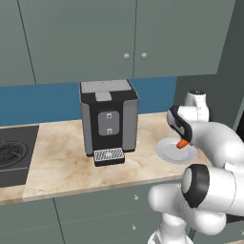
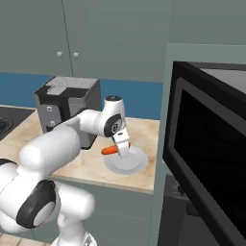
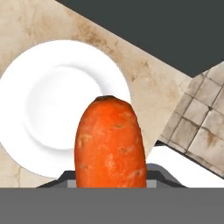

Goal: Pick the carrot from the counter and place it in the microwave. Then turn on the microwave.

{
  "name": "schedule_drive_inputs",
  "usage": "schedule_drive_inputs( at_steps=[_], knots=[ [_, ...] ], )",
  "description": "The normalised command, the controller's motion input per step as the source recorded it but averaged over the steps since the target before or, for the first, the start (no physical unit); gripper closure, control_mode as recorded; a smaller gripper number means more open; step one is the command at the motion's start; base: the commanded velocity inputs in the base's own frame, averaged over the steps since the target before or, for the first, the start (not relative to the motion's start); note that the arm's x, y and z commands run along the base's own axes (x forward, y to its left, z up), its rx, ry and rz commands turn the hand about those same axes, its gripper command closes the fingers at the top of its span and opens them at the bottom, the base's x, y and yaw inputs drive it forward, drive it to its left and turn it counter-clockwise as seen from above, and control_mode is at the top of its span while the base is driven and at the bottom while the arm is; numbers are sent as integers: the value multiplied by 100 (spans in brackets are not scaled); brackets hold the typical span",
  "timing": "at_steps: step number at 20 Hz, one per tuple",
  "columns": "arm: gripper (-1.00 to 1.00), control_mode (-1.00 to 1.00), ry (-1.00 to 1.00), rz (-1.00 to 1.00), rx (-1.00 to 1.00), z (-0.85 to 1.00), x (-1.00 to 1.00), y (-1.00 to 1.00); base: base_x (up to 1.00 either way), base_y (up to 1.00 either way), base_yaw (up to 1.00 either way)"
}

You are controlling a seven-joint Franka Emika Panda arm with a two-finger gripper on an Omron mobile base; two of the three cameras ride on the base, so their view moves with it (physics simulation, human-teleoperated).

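End effector (image 2: pixel 120 147) clamps tight on the carrot (image 2: pixel 109 150), plate (image 2: pixel 137 163) just below; a swing toward the microwave (image 2: pixel 211 158) could clip its door.

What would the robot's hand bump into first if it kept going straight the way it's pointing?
Probably the plate. The hand points down, shut on the carrot, and the plate lies right below on the counter. The carrot's tip would likely touch first, though the gap is hard to judge.
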Motion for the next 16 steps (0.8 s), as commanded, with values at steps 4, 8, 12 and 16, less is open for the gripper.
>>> schedule_drive_inputs(
  at_steps=[4,8,12,16],
  knots=[
    [100,-100,0,1,-1,29,-49,31,0,0,0],
    [100,-100,0,0,0,34,-62,26,0,0,0],
    [100,-100,-1,0,0,44,-66,22,0,0,0],
    [100,-100,-4,3,-3,40,-65,19,0,0,0]
  ],
)
